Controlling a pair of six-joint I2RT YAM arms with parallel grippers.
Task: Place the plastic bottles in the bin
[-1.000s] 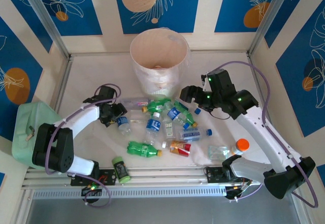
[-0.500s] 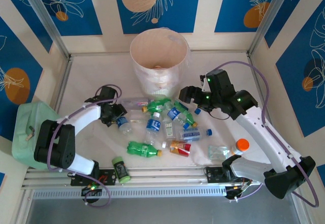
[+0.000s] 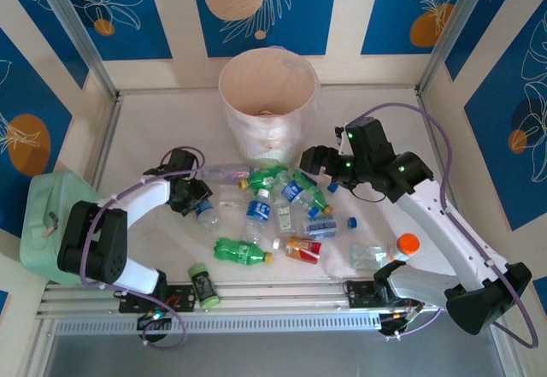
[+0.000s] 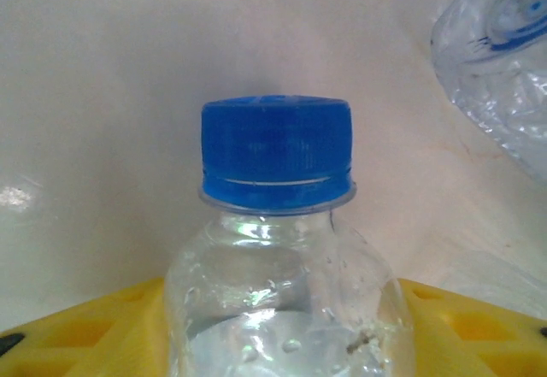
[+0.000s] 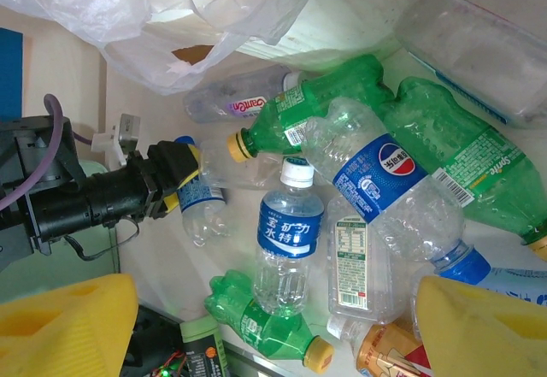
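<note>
While plastic bottles (image 3: 259, 209) litter the table (image 3: 154, 129), bin (image 3: 224, 86) holds liner (image 5: 171, 9)

Clear and green plastic bottles (image 3: 282, 202) are crowding the white table's (image 3: 154, 125) middle, before the round cream bin (image 3: 255, 134) at the far edge. Far corners are lying open; a mint-green boxy container (image 3: 43, 219) is blocking the near-left corner.

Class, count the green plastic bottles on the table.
3: near green bottle lies frontmost; far green bottle and Sprite bottle lie by the bin. More may be hidden.
</note>
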